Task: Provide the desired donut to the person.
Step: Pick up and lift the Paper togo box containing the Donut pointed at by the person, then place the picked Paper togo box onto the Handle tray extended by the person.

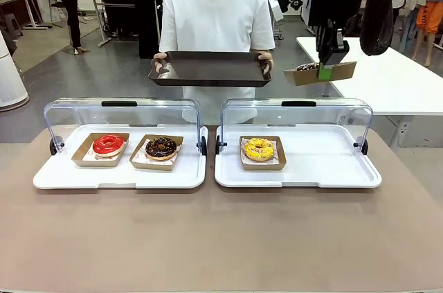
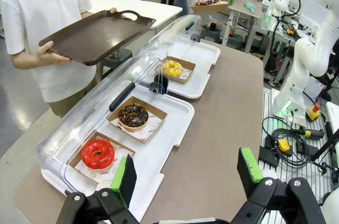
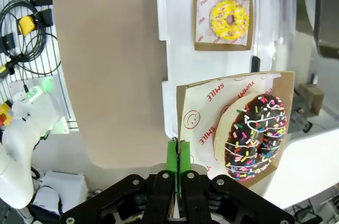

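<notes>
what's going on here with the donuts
The right gripper is shut on the edge of a cardboard tray carrying a sprinkled chocolate donut, held in the air beside the dark tray that the person holds out. It isn't on that tray yet. The left gripper hangs open. A red donut, a chocolate-glazed donut and a yellow donut sit in open display cases.

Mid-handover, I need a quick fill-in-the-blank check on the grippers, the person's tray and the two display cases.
The right gripper is shut on the cardboard boat of the sprinkled donut; the left gripper is ____.
The person holds the dark tray with ____ hands.
The left display case holds ____ donuts.
The lone donut in the right display case is ____.
Missing words: open; both; two; yellow.
</notes>
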Controlling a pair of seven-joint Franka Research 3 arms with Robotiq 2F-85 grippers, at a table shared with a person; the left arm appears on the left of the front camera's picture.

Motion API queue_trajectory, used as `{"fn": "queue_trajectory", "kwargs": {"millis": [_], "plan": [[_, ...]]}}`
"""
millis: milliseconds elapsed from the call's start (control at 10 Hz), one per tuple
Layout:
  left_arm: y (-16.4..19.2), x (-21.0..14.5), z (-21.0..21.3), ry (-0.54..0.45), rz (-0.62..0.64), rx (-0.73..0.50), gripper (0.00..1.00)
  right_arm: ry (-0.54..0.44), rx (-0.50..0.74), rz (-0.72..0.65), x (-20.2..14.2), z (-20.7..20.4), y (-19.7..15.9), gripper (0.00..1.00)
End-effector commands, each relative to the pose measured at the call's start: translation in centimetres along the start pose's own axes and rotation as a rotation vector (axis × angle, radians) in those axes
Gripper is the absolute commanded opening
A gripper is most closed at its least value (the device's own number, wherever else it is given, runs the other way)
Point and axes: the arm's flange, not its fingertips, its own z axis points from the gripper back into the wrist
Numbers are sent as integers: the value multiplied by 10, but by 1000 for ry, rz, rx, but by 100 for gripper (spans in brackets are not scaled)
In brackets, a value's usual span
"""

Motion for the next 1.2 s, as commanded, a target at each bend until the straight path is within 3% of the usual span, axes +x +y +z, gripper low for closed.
{"fn": "queue_trajectory", "kwargs": {"millis": [0,1100], "plan": [[-1,0,1,-6,-3,-1,100,1,-3,0,-1,1,3,0],[-1,0,1,-6,-3,-1,100,1,-3,0,-1,1,3,0]]}}
